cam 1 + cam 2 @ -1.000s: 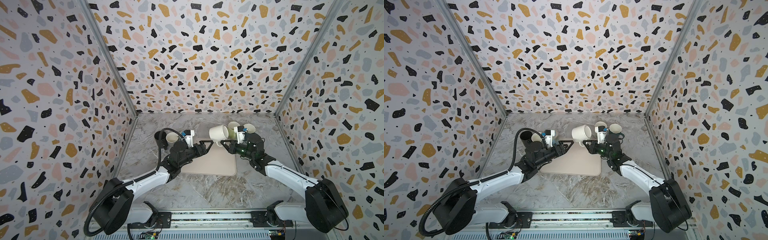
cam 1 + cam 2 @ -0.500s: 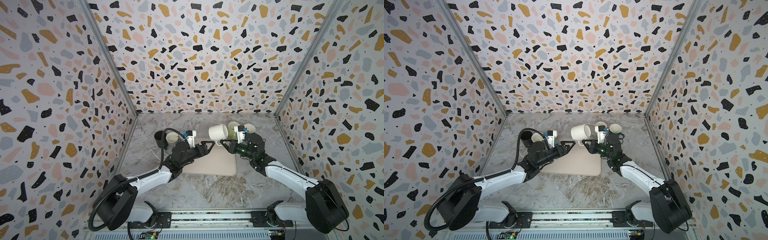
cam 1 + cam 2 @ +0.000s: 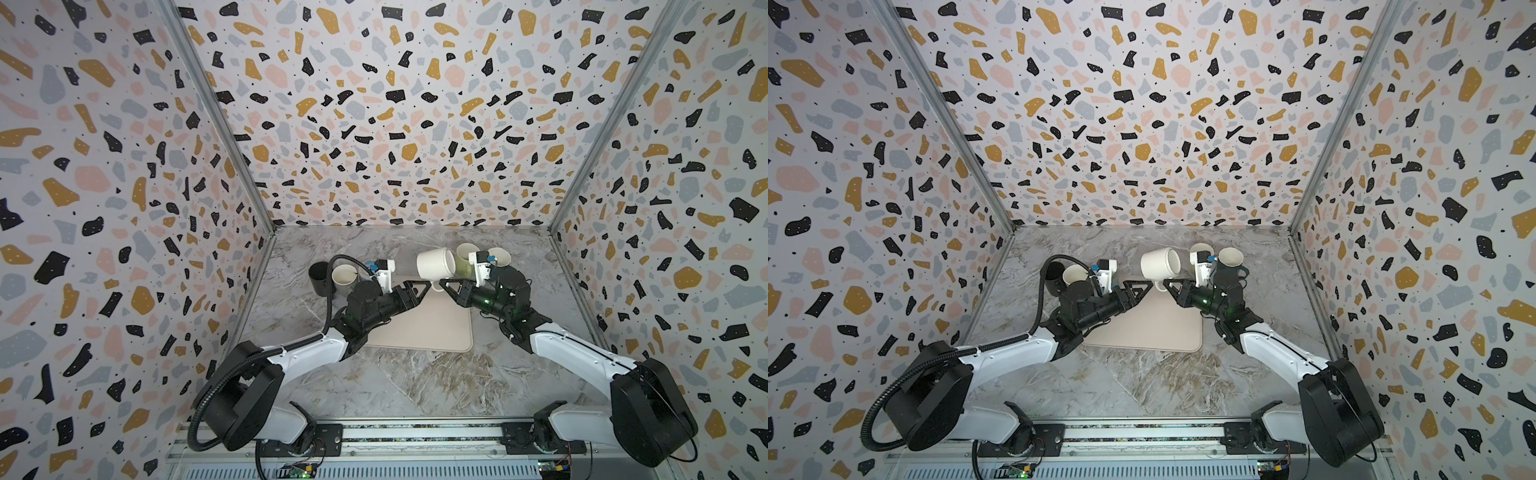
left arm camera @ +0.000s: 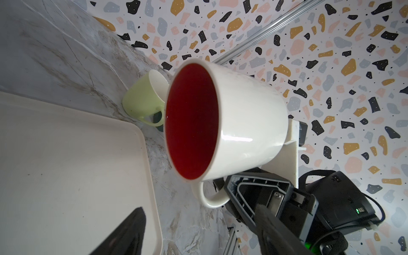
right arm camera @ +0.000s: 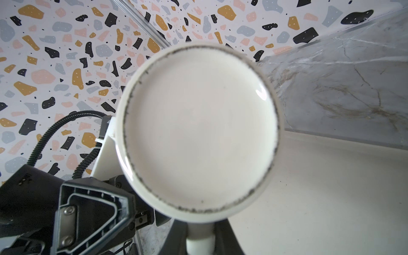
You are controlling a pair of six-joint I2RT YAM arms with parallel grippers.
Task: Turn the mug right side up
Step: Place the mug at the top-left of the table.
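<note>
White mug point(image 4: 247, 123), red inside, tipped sideways, handle pinched by right gripper point(image 4: 229, 192) fingers; green mug point(image 4: 139, 99) behind, beige tray point(image 4: 66, 154) nearby

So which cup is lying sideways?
The white mug with the red inside, held up by its handle in the right gripper. The others, like the green mug and black mug, stand upright.

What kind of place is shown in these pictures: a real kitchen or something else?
Probably a robot test cell, not a kitchen: terrazzo-patterned walls box in a marble-look tabletop, a left arm and a right arm stand on a rail at its front, and the right one holds a white mug near a tray.
</note>
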